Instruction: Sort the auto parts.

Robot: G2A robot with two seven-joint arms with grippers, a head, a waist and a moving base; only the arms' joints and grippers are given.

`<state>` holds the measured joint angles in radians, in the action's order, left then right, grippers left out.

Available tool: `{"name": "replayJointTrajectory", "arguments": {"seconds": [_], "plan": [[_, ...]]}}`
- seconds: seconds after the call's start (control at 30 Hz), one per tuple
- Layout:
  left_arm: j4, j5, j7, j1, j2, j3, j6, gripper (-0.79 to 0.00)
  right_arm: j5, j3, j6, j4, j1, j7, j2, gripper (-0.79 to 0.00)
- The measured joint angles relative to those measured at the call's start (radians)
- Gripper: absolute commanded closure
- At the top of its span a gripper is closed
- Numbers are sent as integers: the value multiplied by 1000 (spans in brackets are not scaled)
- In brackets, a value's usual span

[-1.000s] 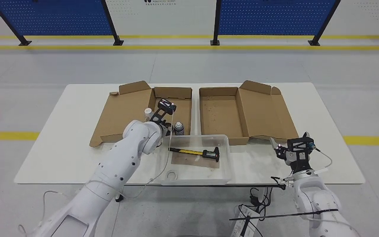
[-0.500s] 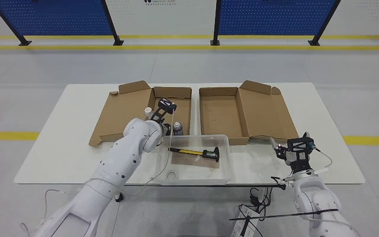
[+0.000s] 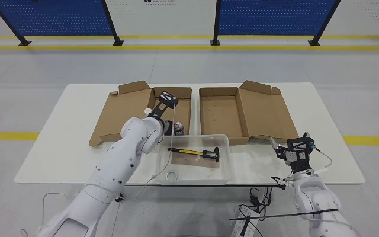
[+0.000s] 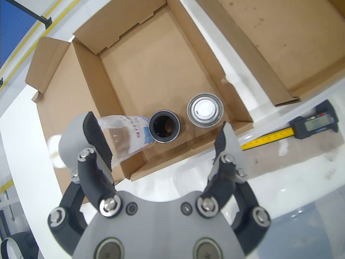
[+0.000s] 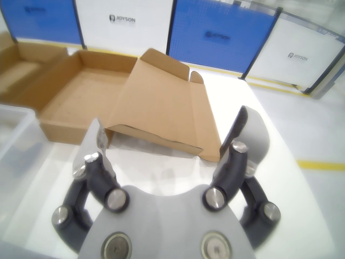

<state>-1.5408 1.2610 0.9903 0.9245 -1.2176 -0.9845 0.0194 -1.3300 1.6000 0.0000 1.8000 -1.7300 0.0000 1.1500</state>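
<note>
The left gripper [image 4: 157,125], jaws apart and empty, has lifted off the left cardboard box [image 4: 140,63], leaving the black cylindrical part [image 4: 164,136] inside between the metal can [image 4: 205,110] and the clear bottle [image 4: 126,136], so that part looks sorted, while the right gripper [image 5: 169,128] sits by the bench [image 5: 269,163] edge, its jaws also apart.

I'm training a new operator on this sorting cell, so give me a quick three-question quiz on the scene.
1. True or false: the caliper lies in the bin.
2. How many items are in the left box? A one, B three, C five.
3. Fill in: the left claw is ___.
Key: 1 true; 2 B; 3 open.
</note>
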Motion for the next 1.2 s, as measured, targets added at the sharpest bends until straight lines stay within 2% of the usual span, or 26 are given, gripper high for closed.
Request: {"name": "replayJointTrajectory", "arguments": {"seconds": [0.23,0.53,0.67,0.93,1.2], "plan": [[-149,40,-20,85,18,-76,6,-785,0,0,0,0,0,0,0,-785],[-316,72,-167,233,36,-170,6,-785,0,0,0,0,0,0,0,-785],[-378,87,-240,327,41,-194,-20,-785,0,0,0,0,0,0,0,-785],[-439,117,-329,466,44,-231,-81,-785,0,0,0,0,0,0,0,-785],[-509,131,-398,588,47,-309,-168,-785,0,0,0,0,0,0,0,-785]]}}
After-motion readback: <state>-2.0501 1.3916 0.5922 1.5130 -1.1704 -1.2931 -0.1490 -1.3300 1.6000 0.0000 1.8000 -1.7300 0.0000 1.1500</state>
